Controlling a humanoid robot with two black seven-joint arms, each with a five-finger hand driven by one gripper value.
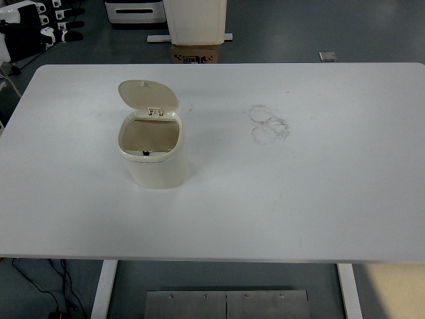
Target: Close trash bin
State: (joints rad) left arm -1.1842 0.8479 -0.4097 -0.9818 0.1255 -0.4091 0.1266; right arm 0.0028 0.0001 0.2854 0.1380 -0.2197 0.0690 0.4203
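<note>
Here is the small cream plastic trash bin [154, 151], a rounded-rectangular tub, standing upright on the wide white tabletop [299, 199]. Everything else I place by that bin. Its flip lid [148, 95], the same cream colour and rounded like a shell, is swung up and back on the hinge [156, 111] at the bin's far rim, so the mouth gapes wide open. I can look straight down into the bin; the inside walls are a darker tan, and a small dark catch [146, 153] sits at the middle of the near rim. I cannot tell whether anything lies at the bottom.

My hands: the left one shows at the top-left corner of the view, wide open and empty; the right one is open too but out of view, so I cannot tell whether it holds anything. Nothing is touching the bin or its lid.

To the right of the bin, well apart from it, a cluster of faint grey ring-shaped smudges [269, 124] marks the surface. Beyond the bin, past the far edge, a brown cardboard box [196, 53] sits on the floor under a pale cabinet-like unit [196, 20]. Off to the far left of the bin, my black-and-white left hand crowds the corner. Nearer than the bin, below the near edge, dark cables [46, 286] trail on the floor.
</note>
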